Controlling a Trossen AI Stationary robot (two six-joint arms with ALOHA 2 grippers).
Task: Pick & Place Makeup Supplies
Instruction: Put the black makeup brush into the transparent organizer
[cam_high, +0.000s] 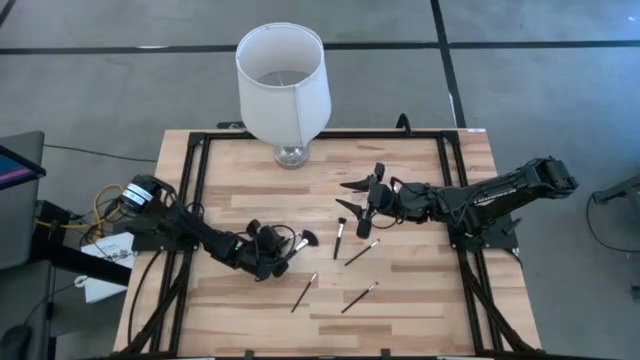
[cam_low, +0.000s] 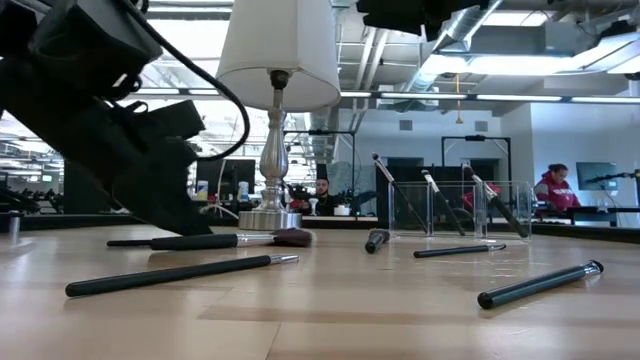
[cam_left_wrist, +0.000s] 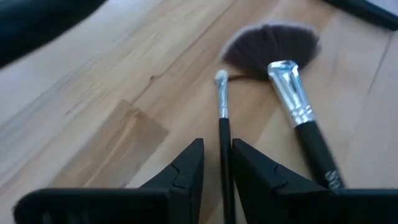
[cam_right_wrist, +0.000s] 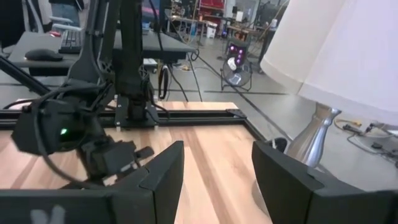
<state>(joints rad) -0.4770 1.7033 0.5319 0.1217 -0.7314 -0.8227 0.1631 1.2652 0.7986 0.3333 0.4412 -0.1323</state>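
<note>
My left gripper (cam_high: 282, 250) (cam_left_wrist: 217, 167) is low over the table's left middle, open by a narrow gap. A thin dark brush with a pale tip (cam_left_wrist: 222, 121) lies on the wood between its two fingers. Beside it lies a fan brush (cam_left_wrist: 292, 93) (cam_high: 304, 240) with a silver ferrule. More makeup brushes lie loose on the table (cam_high: 340, 238) (cam_high: 362, 252) (cam_high: 303, 292) (cam_high: 360, 297). A few brushes lean in the clear holder (cam_low: 460, 208). My right gripper (cam_high: 354, 203) (cam_right_wrist: 217, 167) hangs open above the table's middle, with nothing between its fingers. My left gripper slants down from the table's left, with its fingers along the thin brush's handle (cam_left_wrist: 225, 162), one on each side. Bare wood shows between one finger and the handle. The other finger (cam_left_wrist: 249, 171) lies right beside the handle; whether it touches I cannot tell.
A white-shaded lamp (cam_high: 283, 80) on a glass and metal base (cam_low: 270, 215) stands at the far middle of the table. A black frame (cam_high: 200, 150) runs along the table's sides. People sit in the room beyond the far edge.
</note>
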